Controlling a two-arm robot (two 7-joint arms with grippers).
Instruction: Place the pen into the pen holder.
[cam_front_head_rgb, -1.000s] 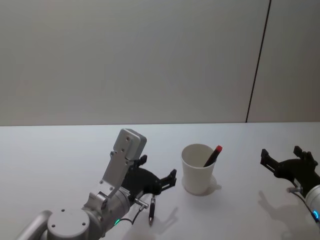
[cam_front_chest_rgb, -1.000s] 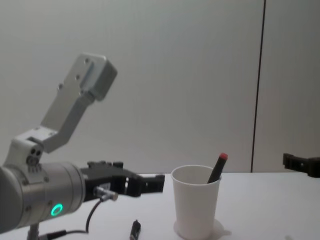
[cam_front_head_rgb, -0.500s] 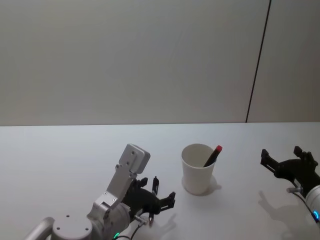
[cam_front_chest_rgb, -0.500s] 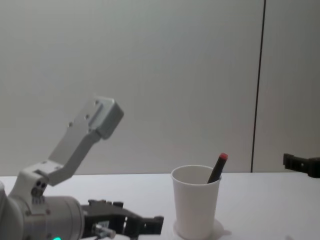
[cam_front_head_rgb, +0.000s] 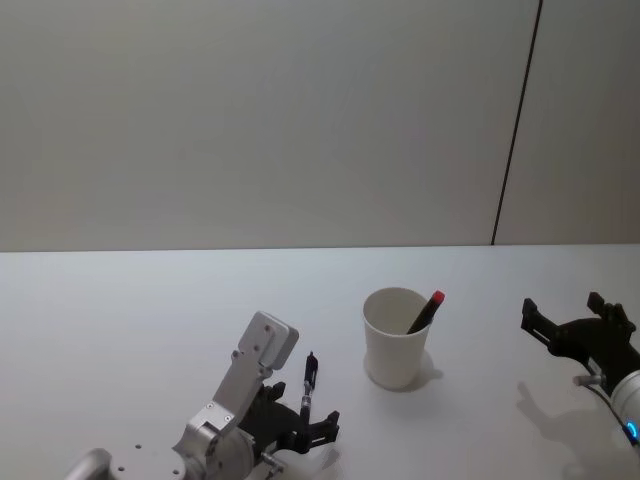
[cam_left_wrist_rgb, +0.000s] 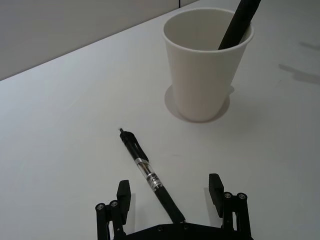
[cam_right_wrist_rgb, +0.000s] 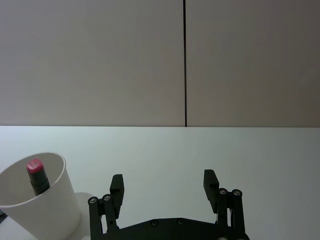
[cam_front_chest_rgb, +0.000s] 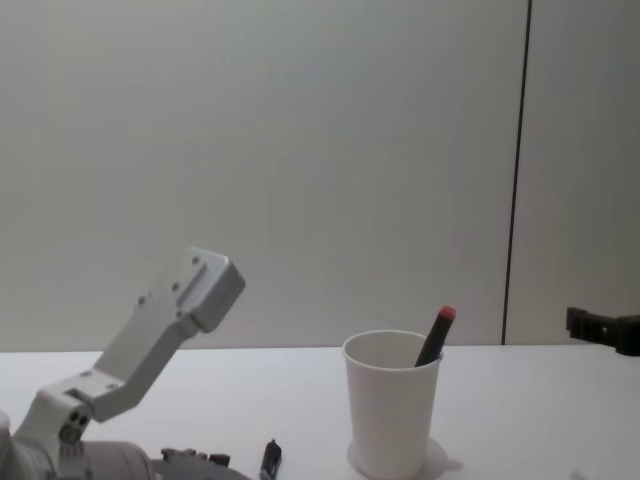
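A slim black pen (cam_left_wrist_rgb: 150, 175) with a clear printed section in its barrel lies flat on the white table (cam_left_wrist_rgb: 60, 125). It sits just beside the pen holder (cam_left_wrist_rgb: 207, 75) without touching it, to the holder's left and nearer to my body. The pen runs at a slant, its far end angled away from the cup.

I judge the pen to be light, stiff and smooth. Its round barrel is likely to roll or swivel if I pinch it near one end. The best hold looks like a grip across the barrel at the clear middle section, with both pads square to it, so it lifts level.

My left gripper (cam_left_wrist_rgb: 169, 184) hangs low over the table with its jaws spread wide, gripping nothing. The pen's near end lies between the two fingers.

The pen holder is a plain white paper cup, upright and tapered, with a rolled rim. It probably weighs very little, so a knock could tip it. A red-capped pen (cam_front_head_rgb: 425, 312) already leans inside against the rim on the right side, leaving the left of the mouth free.

My right gripper (cam_right_wrist_rgb: 163, 178) is parked off to the right of the cup, jaws apart and empty.
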